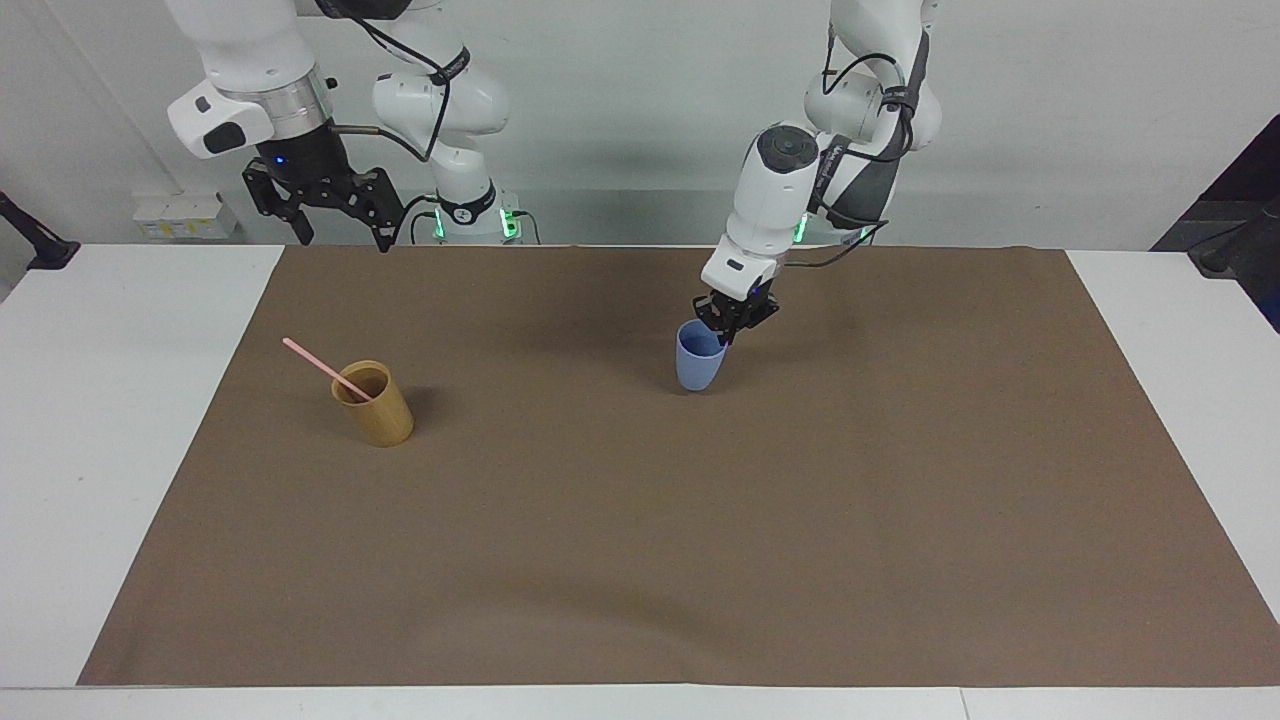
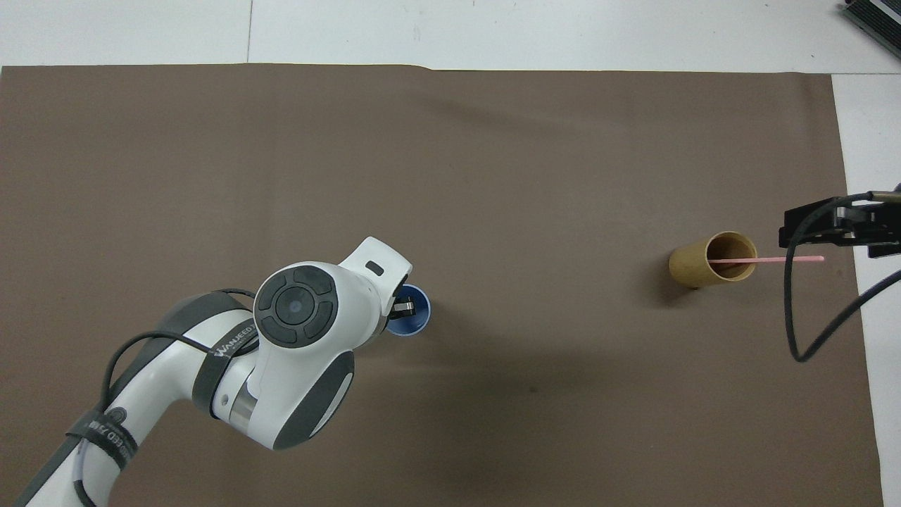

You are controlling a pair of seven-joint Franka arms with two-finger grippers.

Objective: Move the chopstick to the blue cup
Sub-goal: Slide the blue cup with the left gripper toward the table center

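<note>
The blue cup [image 1: 698, 362] [image 2: 415, 322] is near the middle of the brown mat, tilted a little, its base at or just above the mat. My left gripper [image 1: 727, 327] [image 2: 402, 308] is shut on its rim on the side nearer the robots, one finger inside. The pale pink chopstick [image 1: 322, 366] [image 2: 783, 260] leans in a tan cup [image 1: 377, 408] [image 2: 707, 262] toward the right arm's end, its upper end sticking out past the rim. My right gripper [image 1: 342, 232] [image 2: 825, 225] hangs open and empty, high over the mat's edge, well above the chopstick's free end.
A brown mat [image 1: 640, 560] [image 2: 450, 155] covers most of the white table [image 1: 120, 420]. Only the two cups stand on it. A cable loop [image 2: 799, 331] hangs from the right arm near the tan cup.
</note>
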